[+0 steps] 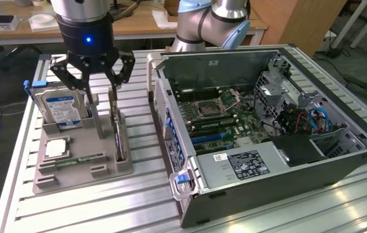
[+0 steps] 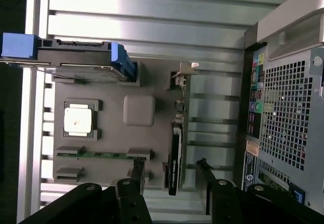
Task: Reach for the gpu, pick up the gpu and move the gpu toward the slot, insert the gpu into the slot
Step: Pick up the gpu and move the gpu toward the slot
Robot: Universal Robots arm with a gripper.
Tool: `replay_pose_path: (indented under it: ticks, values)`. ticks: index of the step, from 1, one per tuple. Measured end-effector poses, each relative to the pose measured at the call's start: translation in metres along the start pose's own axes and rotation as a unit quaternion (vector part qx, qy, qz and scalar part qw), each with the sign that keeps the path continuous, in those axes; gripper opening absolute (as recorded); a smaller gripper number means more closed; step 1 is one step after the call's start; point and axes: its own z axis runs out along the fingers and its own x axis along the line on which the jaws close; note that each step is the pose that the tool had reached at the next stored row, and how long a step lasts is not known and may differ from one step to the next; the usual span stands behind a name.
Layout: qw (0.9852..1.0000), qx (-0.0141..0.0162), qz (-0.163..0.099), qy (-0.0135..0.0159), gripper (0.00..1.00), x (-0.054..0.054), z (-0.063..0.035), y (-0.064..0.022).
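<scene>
Exterior view: room was evenly lit from overhead, moderately bright. Desk (image 1: 73, 213) slats carried soft sheen, with one pale glare patch on near corner toward exterior view's right. Computer case (image 1: 339, 160) interior sat in partial shade, its outer wall was dark. Small blue lamp (image 1: 88, 39) glowed on tool (image 1: 102, 97) body.

Wrist view: desk slats were washed nearly white by glare, under cool bluish cast. Gray tray (image 2: 111, 82) was flatly lit, with thin shadows. Tool fingers (image 2: 129, 204) were near-black, with little detail. Floor (image 2: 10, 133) beyond desk edge was very dark.
</scene>
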Motion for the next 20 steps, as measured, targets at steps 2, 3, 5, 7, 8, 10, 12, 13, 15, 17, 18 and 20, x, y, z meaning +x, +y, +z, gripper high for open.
replay_pose_path:
  ticks: [2,3,5,7,8,10,12,13,15,17,18,20]
  values:
    - [1.0,0.0,0.0,0.0,0.53,-0.002,0.0014,-0.0028]
    - [1.0,0.0,0.0,0.0,0.53,-0.004,0.002,-0.0038]
    - [1.0,0.0,0.0,0.0,0.53,-0.008,0.0034,-0.0056]
    - [1.0,0.0,0.0,-0.0001,0.53,-0.01,0.0055,-0.0073]
    - [1.0,0.0,0.0,0.0,0.53,-0.01,0.0069,-0.008]
    - [1.0,0.0,0.0,0.0,0.53,-0.011,0.0104,-0.0095]
    - [1.0,0.0,0.0,0.0,0.53,-0.011,0.014,-0.0109]
    - [1.0,0.0,0.0,0.0,0.53,-0.011,0.0159,-0.0117]
    - [1.0,0.0,0.0,0.0,0.53,-0.011,0.0195,-0.0134]
    - [1.0,0.0,0.0,0.0,0.53,-0.011,0.023,-0.0152]
    - [1.0,0.0,0.0,0.0,0.53,-0.011,0.0248,-0.0161]
    - [1.0,0.0,0.0,0.0,0.53,-0.01,0.0283,-0.0179]
